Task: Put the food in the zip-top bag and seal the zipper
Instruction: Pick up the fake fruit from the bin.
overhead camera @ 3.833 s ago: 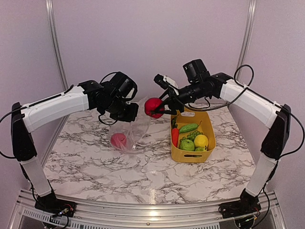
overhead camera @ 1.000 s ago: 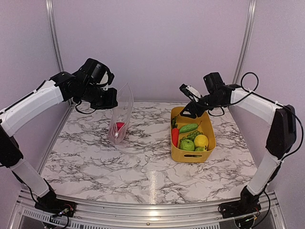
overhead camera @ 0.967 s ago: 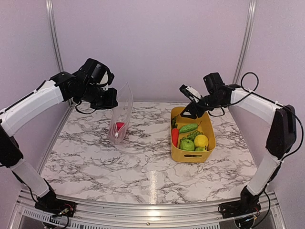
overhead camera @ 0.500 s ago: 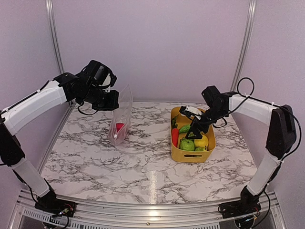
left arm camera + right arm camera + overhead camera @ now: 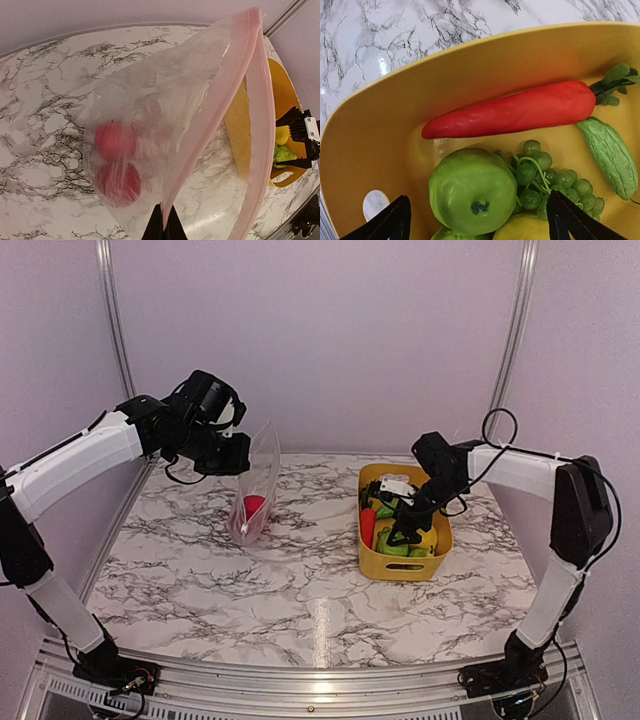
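LEFT: left gripper (image 5: 162, 227) pinched shut on the rim of the zip-top bag (image 5: 165, 125), so we hold its mouth open | BAG: red fruit (image 5: 114, 141) lies inside | RIGHT: right gripper (image 5: 480, 220) spread wide, we hover over the green apple (image 5: 472, 190) in the yellow basket (image 5: 380, 150), likely our next pick

Clear zip-top bag (image 5: 258, 475) upright, mouth open | zipper (image 5: 220, 100) pink, unsealed | two red fruits (image 5: 114, 141) at bag bottom | carrot (image 5: 515, 114), green apple (image 5: 472, 190), grapes (image 5: 555, 182) lie in yellow basket (image 5: 380, 150)
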Controlling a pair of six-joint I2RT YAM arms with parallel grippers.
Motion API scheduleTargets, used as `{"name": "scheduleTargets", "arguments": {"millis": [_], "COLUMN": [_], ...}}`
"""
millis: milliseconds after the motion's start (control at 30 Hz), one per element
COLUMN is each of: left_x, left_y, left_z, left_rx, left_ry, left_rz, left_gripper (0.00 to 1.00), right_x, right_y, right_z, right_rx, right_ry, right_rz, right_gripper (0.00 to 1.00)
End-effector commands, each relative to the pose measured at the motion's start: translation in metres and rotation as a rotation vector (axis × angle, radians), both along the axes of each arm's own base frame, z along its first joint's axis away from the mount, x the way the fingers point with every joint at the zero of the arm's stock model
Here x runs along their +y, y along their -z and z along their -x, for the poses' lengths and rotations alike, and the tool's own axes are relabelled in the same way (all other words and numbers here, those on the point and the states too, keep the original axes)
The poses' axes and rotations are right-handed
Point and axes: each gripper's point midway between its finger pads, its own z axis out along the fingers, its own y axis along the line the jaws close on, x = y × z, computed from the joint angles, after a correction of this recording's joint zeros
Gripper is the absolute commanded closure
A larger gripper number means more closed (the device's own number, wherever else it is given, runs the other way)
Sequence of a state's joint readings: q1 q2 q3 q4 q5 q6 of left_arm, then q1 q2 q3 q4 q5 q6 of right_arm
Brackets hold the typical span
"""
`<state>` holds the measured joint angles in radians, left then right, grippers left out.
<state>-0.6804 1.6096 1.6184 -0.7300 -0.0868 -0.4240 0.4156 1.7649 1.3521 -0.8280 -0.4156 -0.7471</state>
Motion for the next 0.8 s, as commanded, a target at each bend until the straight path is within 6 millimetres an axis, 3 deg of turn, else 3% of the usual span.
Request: {"name": "scheduleTargets", "arguments": {"millis": [0, 233, 433, 567, 767], "left_x": [0.003, 0.002, -0.001, -0.003, -0.004], "left_y": [-0.001, 0.003, 0.007, 0.009, 0.007], "left_z": [0.000, 0.001, 0.002, 0.002, 0.003], "left_rx": [-0.005, 0.005, 0.014, 0.022, 0.022], "left_ry": [-0.006, -0.002, 0.005, 0.011, 0.014], "left_rz": [0.010, 0.013, 0.018, 0.026, 0.037], "left_gripper": [1.00, 1.00, 1.00, 1.00, 1.00], "right_x": [0.003, -0.002, -0.005, -0.003, 0.000], "right_y": [0.017, 0.040, 0.044, 0.035, 0.003], "right_z": [0.005, 0.009, 0.010, 0.008, 0.000], "right_rx": [0.011, 0.018, 0.019, 0.000, -0.056], "right_ry": [-0.043, -0.048, -0.041, -0.037, -0.026], "right_rz": [0.065, 0.136, 0.153, 0.140, 0.113], "right_gripper": [0.12, 0.15, 0.20, 0.33, 0.50]}}
